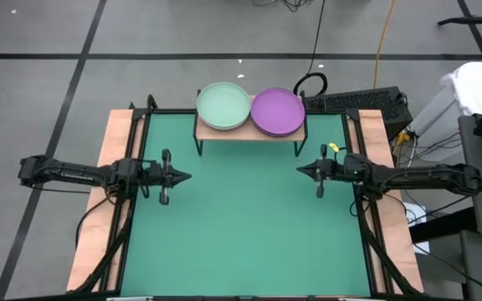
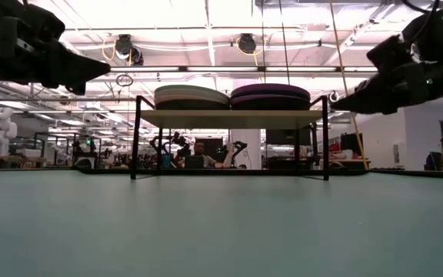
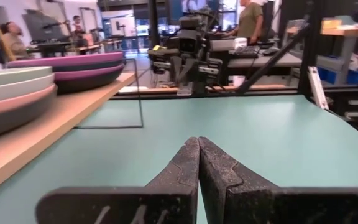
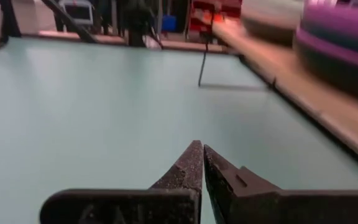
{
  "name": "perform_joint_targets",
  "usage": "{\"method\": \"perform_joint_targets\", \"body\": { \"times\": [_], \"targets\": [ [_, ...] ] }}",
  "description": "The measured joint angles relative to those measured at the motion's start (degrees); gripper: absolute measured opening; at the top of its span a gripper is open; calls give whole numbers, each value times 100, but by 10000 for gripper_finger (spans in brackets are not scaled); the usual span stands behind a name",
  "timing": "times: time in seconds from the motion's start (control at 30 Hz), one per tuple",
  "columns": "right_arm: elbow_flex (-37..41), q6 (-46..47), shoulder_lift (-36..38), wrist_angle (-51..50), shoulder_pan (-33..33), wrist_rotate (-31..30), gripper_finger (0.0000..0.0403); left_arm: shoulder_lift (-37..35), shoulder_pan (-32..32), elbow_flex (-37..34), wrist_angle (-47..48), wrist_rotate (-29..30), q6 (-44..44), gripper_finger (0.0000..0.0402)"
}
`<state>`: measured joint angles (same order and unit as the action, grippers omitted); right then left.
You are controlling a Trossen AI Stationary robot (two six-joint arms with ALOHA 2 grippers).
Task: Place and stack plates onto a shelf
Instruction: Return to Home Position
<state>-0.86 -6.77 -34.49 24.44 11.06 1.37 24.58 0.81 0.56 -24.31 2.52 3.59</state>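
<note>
1. The light-wood, black-legged shelf (image 1: 249, 134) at the green table's (image 1: 249, 234) far edge holds a mint-topped plate stack (image 1: 223, 105) and a purple-topped plate stack (image 1: 277, 111).
2. The left gripper (image 1: 187, 176) and right gripper (image 1: 300, 170), closed and empty, flank open tabletop.
3. Only the left wrist view shows the pink plate (image 3: 17, 104).

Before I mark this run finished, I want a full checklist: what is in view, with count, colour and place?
Shelf: one, light wood on black legs, far edge of the table.
Mint green plate: one, tops the shelf stack on the left arm's side.
Purple plate: one, tops the other stack; plates beneath partly hidden.
Table: one, green surface, wood side strips.
Cables: several, black and yellow, floor beyond the table.
Left gripper: one, dark, shut, empty, over the table's left side.
Right gripper: one, dark, shut, empty, over the right side.
</note>
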Motion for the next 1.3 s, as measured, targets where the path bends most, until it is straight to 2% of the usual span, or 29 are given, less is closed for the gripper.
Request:
{"method": "perform_joint_targets", "body": {
  "times": [0.37,0.63,0.77,0.93,1.1,1.3],
  "targets": [
    [2,-224,718,442,-73,20,0,-2,93,2,22,-454,246,5],
    [2,-271,1288,137,-73,33,0,-267,-47,2,94,-507,228,5],
    [2,56,1504,-303,-73,41,0,-502,-47,4,400,-508,167,5],
    [7,187,1633,-853,-90,230,0,-758,-47,4,659,-508,32,5],
    [7,375,1715,-887,-269,300,0,-986,-47,4,817,-507,20,5],
    [7,247,2014,-845,-673,-56,0,-1216,-47,4,1136,-347,39,5]
  ]
}}
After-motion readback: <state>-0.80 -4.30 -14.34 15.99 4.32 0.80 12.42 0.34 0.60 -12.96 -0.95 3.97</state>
